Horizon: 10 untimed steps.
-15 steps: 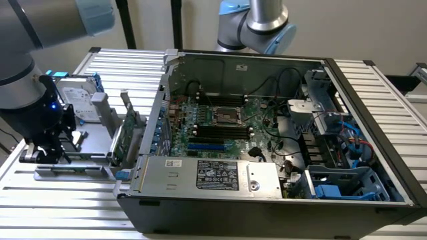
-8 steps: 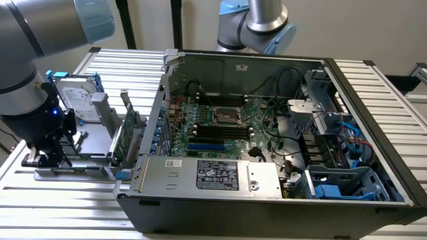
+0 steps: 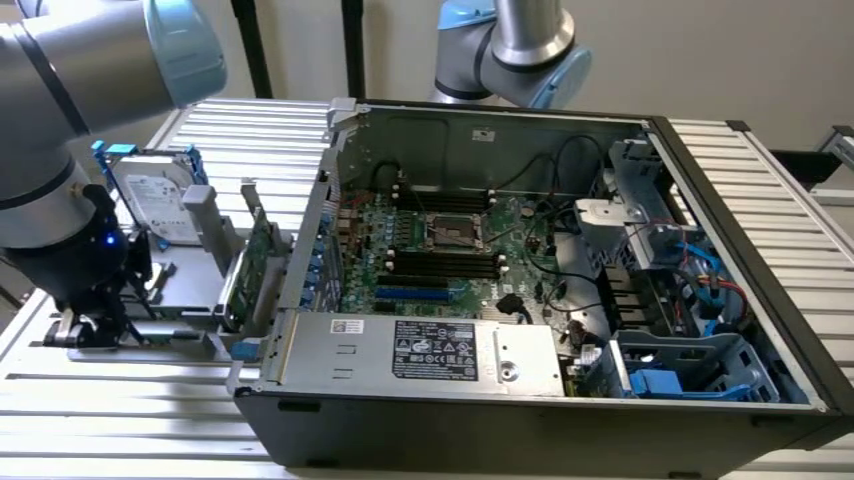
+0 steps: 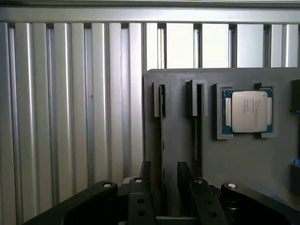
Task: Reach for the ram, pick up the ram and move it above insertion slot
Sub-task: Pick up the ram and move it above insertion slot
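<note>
While the arm (image 3: pixel 60 200) points down over the bench (image 3: pixel 134 400), its claw (image 4: pixel 164 173), jaws apart, straddles the edge-on ram (image 4: pixel 162 110).

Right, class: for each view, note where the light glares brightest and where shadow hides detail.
Exterior view: the table slats glare near white on that view's left, while the computer case interior sits dimmer. Wrist view: the slats glare brightest beyond the grey holder; the gripper is dark.
</note>
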Available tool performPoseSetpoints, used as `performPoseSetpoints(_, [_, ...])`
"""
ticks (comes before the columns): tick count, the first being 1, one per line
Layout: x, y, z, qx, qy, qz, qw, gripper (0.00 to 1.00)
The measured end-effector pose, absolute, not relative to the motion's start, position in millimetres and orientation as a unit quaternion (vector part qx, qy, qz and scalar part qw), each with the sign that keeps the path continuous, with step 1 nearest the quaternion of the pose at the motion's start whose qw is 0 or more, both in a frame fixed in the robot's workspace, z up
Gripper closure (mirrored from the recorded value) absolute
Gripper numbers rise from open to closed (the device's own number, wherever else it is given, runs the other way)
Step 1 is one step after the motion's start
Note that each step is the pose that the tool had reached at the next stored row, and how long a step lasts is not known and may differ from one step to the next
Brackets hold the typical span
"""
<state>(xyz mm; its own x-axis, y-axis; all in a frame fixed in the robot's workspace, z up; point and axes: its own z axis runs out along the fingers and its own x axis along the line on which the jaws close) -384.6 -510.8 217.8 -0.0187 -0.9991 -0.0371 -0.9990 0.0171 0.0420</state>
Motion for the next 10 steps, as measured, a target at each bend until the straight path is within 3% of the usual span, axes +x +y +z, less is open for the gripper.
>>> performPoseSetpoints(10, [-385, -512, 205, 0.702, -0.711, -0.037, -0.008, 0.64])
